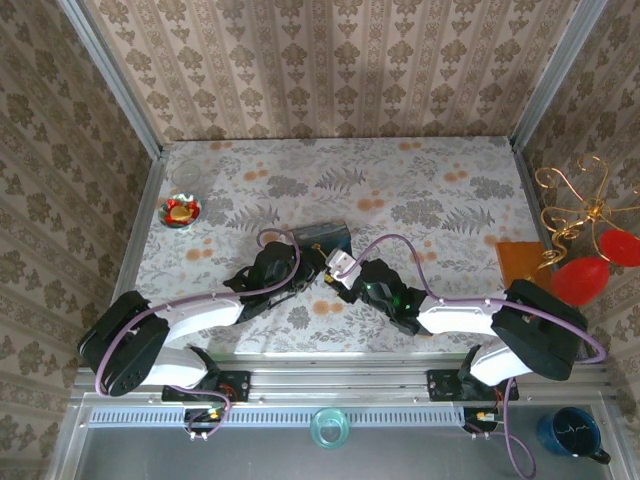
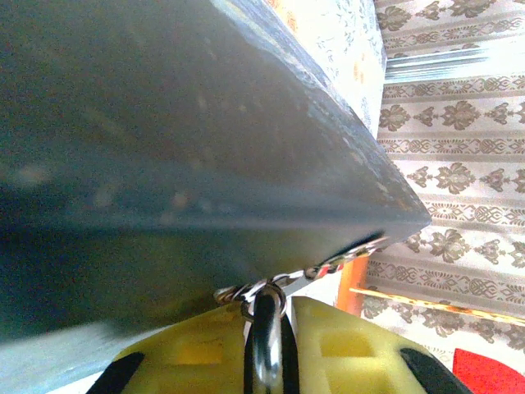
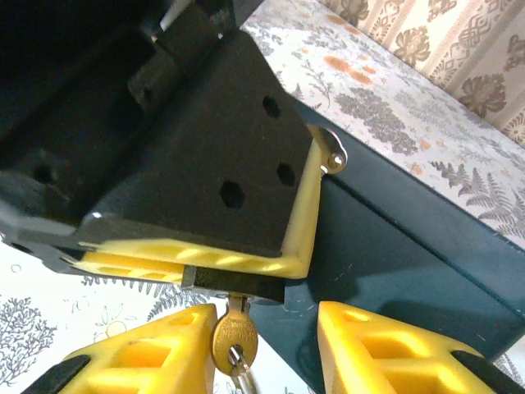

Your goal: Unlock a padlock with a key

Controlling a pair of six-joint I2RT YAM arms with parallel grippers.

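1. Top external view.
   - Worktop [image 1: 430, 200]: floral-patterned.
   - Left gripper [image 1: 312, 272] and right gripper [image 1: 340, 285]: tip to tip near the middle of the worktop, a little toward its near edge.
   - Blue tin [image 1: 322, 235]: touching or just beyond the gripper tips, on the far side.
   - Red-and-gold dish [image 1: 182, 211]: by the left edge, well apart from the tin.
   - The small items between the gripper tips are too small to tell here.

2. Left wrist view.
   - Tin wall: fills the upper part, very close.
   - Padlock [image 2: 264, 349]: its silvery shackle stands upright, pinched between the left gripper's yellow fingers [image 2: 353, 349].
   - The shackle passes through a metal loop at the tin's lower edge.

3. Right wrist view.
   - Left gripper: pressed together on the dark padlock body at its tip, beside the tin's corner.
   - Key [image 3: 234, 338]: brass-coloured head, shaft seated in the underside of the padlock, hanging downward.
   - Right gripper: yellow fingers [image 3: 385, 349] partly open.
   - The key head hangs between them, just beside the picture-left finger; contact cannot be told.
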